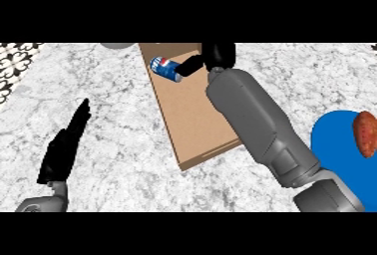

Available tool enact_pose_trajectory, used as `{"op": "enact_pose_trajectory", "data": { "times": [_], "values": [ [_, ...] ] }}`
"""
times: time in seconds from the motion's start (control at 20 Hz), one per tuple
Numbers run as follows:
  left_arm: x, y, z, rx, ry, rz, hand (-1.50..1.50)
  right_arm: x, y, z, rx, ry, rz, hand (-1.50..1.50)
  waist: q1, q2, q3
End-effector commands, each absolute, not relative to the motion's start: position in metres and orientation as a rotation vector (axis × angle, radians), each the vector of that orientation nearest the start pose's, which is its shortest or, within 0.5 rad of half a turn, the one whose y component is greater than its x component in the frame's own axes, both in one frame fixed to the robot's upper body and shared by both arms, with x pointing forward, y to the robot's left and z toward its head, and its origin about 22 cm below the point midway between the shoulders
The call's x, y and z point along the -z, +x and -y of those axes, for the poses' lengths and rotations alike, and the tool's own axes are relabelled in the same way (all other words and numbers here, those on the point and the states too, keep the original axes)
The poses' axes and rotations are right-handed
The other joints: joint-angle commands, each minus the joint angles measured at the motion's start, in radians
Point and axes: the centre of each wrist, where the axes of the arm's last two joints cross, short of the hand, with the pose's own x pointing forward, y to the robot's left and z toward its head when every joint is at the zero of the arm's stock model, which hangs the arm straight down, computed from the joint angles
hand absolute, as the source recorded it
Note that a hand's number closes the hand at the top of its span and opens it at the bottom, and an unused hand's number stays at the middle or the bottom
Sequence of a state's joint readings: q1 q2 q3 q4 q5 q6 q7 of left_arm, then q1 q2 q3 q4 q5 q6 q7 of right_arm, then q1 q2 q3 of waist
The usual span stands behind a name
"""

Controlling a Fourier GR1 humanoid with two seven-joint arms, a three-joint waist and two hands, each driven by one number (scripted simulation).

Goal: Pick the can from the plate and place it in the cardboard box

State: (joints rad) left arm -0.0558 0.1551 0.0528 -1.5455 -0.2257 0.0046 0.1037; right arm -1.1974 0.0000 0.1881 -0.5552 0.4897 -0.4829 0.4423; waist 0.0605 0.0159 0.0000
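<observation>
Can (166, 68) sits over the far end of the cardboard box (195, 119), tilted, its blue side with the red and white mark facing me. My right hand (213, 56) is reached out across the box, a dark finger or thumb touching the can's right side, but I cannot tell whether the hand is curled round the can or has let go; the rest of the fingers are hidden behind the hand, and I cannot tell whether the can rests on the box floor or hangs above it. The forearm lies along the box's right edge because the reach runs from the blue plate (335, 149) at the right, where only a reddish-brown food item (365, 134) is left. The can is off the plate, so I judge the carry done, with the hand's withdrawal to come. My left hand (66, 144) rests with straight fingers over the marble bench (95, 99), well apart from the box, out of the way. A grey object (116, 45) peeks in at the far edge, too cut off to name.
</observation>
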Motion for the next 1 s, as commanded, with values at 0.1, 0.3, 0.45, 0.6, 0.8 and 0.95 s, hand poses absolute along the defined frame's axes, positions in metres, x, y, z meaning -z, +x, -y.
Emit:
{"op": "enact_pose_trajectory", "data": {
  "times": [0.1,0.3,0.45,0.6,0.8,0.95],
  "values": [
    [-0.011,0.247,-0.277,0.229,0.361,1.465,0.00,-0.154,0.440,0.054,-0.134,-0.647,1.627,-1.50,-0.014,-0.002,0.001],
    [-0.018,0.255,-0.285,0.208,0.356,1.470,0.00,-0.157,0.441,0.078,0.034,-0.545,1.708,-1.50,-0.041,-0.006,0.001],
    [-0.021,0.249,-0.287,0.193,0.361,1.466,0.00,-0.161,0.444,0.112,0.121,-0.525,1.704,-1.50,-0.053,-0.015,0.001],
    [-0.011,0.240,-0.288,0.196,0.385,1.437,0.00,-0.140,0.439,0.151,0.223,-0.609,1.697,-1.50,-0.063,-0.018,0.001],
    [-0.016,0.248,-0.296,0.192,0.393,1.440,0.00,-0.155,0.431,0.197,0.297,-0.611,1.670,-1.50,-0.072,-0.020,0.000],
    [-0.019,0.242,-0.297,0.190,0.414,1.447,0.00,-0.148,0.408,0.259,0.316,-0.616,1.709,-1.50,-0.083,-0.024,0.001]
  ]
}}
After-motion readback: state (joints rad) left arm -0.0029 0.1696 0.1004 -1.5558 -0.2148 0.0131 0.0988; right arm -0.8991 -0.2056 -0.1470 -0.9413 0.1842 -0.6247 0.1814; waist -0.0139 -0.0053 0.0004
